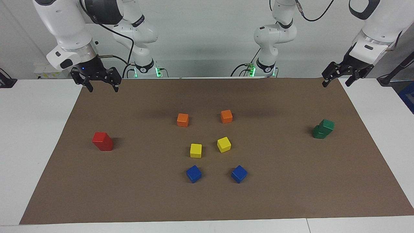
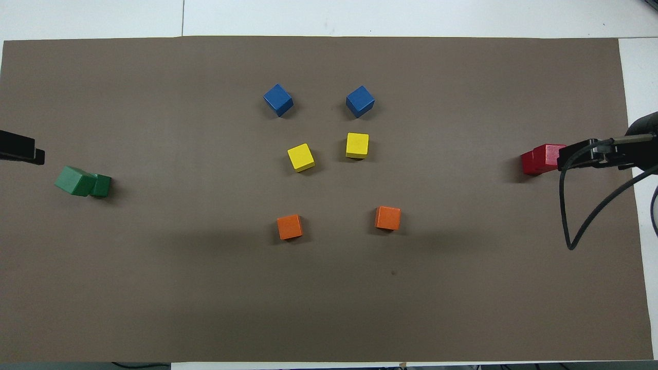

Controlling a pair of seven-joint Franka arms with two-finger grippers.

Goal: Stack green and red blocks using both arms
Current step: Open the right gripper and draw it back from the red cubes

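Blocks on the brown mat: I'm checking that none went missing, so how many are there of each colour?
Red blocks: 2, stacked
Green blocks: 2, stacked
Orange blocks: 2
Yellow blocks: 2
Blue blocks: 2
Total: 10
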